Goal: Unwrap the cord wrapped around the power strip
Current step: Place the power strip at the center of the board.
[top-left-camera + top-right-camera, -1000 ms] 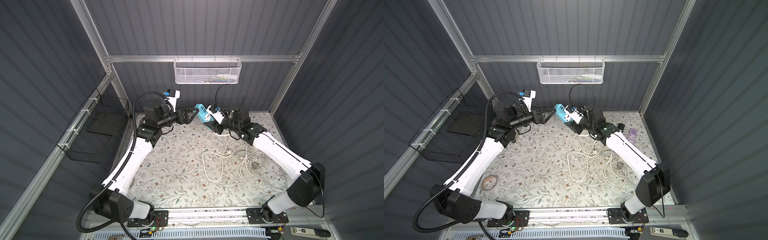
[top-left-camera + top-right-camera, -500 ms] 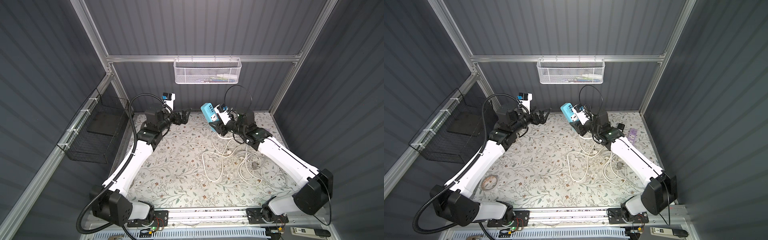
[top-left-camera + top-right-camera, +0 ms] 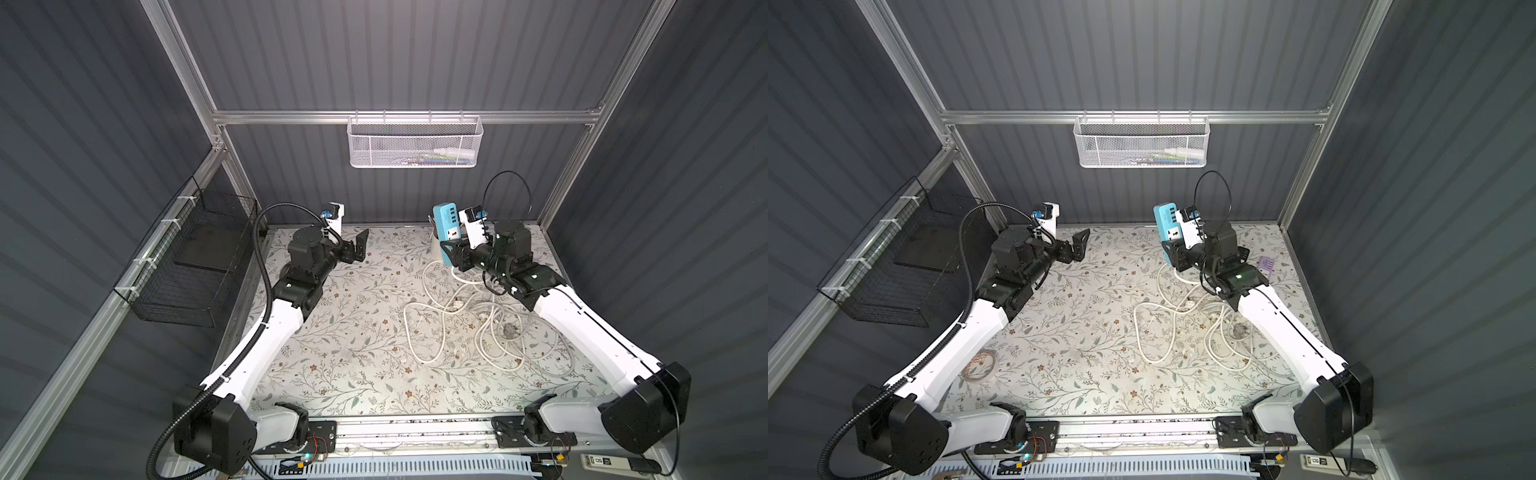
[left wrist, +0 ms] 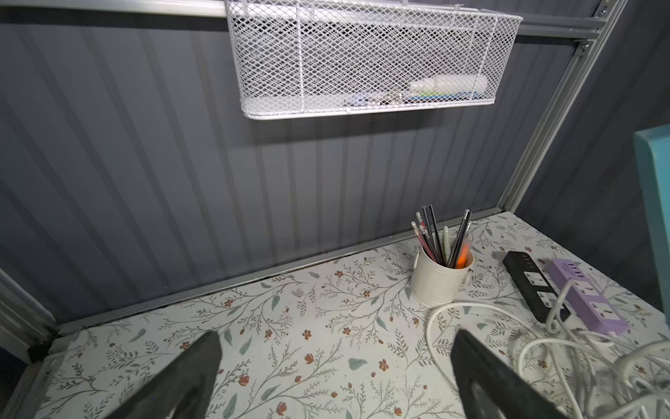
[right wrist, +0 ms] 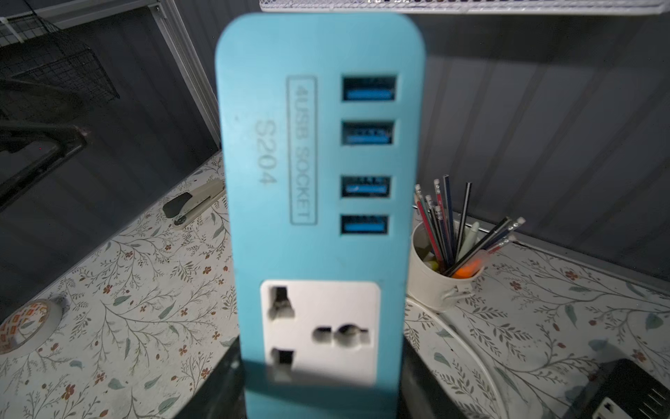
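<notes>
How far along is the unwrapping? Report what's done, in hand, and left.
Done: the white cord lies in loose loops on the table; none circles the visible body of the blue power strip. In hand: the right pincer is shut on the power strip, holding it upright; the left pincer is open and empty. Left: probably only setting it down; its gripped end is hidden.

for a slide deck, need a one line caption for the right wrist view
Right pincer holds up the blue power strip, four USB ports showing, pencil cup behind on the table.
</notes>
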Robot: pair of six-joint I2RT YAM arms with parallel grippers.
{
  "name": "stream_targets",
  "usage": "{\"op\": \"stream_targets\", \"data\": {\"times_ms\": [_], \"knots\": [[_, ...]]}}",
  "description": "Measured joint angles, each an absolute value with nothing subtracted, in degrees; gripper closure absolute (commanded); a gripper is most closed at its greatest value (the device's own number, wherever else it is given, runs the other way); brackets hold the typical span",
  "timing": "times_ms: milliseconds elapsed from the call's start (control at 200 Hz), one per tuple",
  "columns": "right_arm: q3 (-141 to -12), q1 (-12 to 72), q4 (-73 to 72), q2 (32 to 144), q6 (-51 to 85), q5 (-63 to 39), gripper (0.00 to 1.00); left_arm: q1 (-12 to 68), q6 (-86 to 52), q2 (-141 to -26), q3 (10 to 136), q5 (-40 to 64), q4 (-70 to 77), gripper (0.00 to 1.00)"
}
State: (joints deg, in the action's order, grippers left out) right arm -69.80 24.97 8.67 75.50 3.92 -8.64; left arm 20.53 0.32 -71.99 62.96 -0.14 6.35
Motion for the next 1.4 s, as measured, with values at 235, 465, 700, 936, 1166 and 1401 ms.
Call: {"op": "stream_targets", "data": {"times_ms": [235, 465, 700, 936, 1166, 1401], "knots": [[-67.57, 20.56, 8.67, 74.52, 10.81, -7.97, 1.00, 20.58, 2.07, -71.88, 61.80, -1.56, 7.38, 0.00], [-66.89, 14.94, 8.36, 75.16, 17.43, -7.90, 1.00, 21.04, 3.68, -71.24, 60.25, -2.83, 7.40, 0.00], [-66.92, 11.57, 7.94, 79.07, 22.55, -7.97, 1.00, 22.37, 5.69, -69.95, 59.57, -4.54, 7.81, 0.00], [-69.08, 7.53, 7.94, 86.70, 27.49, -8.32, 1.00, 23.73, 7.42, -69.10, 59.18, -5.63, 7.88, 0.00], [-74.08, 7.09, 7.57, 95.83, 30.26, -7.38, 1.00, 24.36, 8.62, -68.95, 58.74, -6.50, 7.88, 0.00], [-81.01, 6.85, 7.55, 103.90, 30.94, -5.04, 1.00, 24.88, 9.45, -68.49, 58.57, -7.31, 8.08, 0.00]]}}
